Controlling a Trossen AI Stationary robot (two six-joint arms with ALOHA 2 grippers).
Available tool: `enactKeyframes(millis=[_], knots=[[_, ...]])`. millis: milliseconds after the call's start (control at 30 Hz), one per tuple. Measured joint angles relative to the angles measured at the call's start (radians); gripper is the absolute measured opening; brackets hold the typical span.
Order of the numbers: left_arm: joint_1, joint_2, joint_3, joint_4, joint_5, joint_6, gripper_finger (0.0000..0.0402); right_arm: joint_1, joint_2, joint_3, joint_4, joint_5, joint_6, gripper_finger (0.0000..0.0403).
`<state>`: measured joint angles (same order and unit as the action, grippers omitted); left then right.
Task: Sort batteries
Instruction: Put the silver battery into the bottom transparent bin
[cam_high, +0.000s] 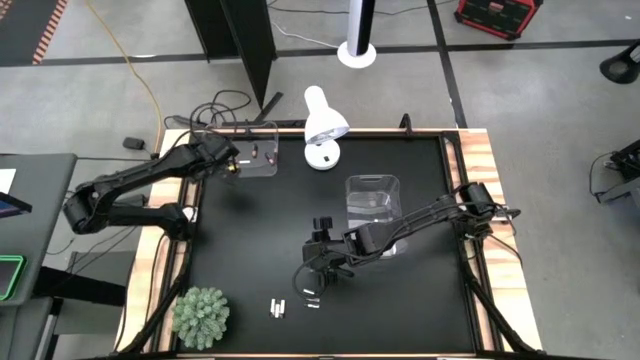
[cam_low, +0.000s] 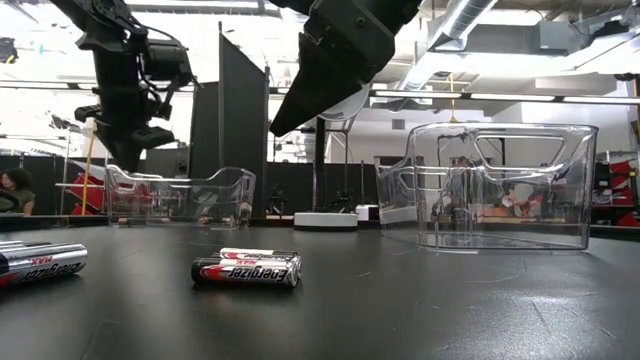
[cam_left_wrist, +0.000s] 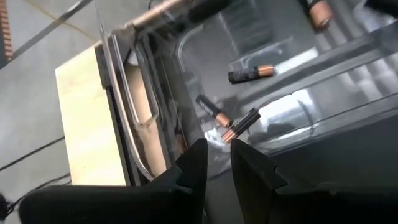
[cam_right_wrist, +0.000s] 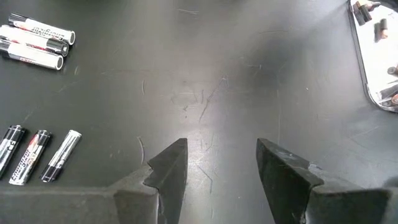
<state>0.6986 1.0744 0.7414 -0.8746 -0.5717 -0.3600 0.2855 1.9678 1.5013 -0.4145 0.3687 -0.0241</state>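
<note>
Hovering: right hand (cam_right_wrist: 217, 165) wide, empty | batteries (cam_right_wrist: 37, 155) lie beside it, apart

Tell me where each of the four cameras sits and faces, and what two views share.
High: overhead, straight down on the table; both arms show.
Low: at tabletop height, level across to the batteries and right bin; arms hang from above.
Left wrist: over the left bin, past the left pincer, narrowly open.
Right wrist: down at bare table, right pincer open.
Shared: high and left wrist both show the copper-tipped batteries in the left bin.
</note>
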Motion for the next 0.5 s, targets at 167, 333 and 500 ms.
enactKeyframes(millis=[167, 333, 500], knots=[[-0.032, -0.089, 0.0, 0.044, -0.001, 0.057, 0.0069, 0.0, 0.0, 0.0, 0.005, 0.0, 0.0, 0.0204], [-0.117, -0.194, 0.044, 0.089, 0.029, 0.126, 0.0069, 0.0, 0.0, 0.0, 0.007, -0.001, -0.001, 0.0204], [-0.259, -0.278, 0.087, 0.154, 0.101, 0.182, 0.0069, 0.016, 0.0, 0.0, 0.008, -0.024, -0.001, 0.0205]])
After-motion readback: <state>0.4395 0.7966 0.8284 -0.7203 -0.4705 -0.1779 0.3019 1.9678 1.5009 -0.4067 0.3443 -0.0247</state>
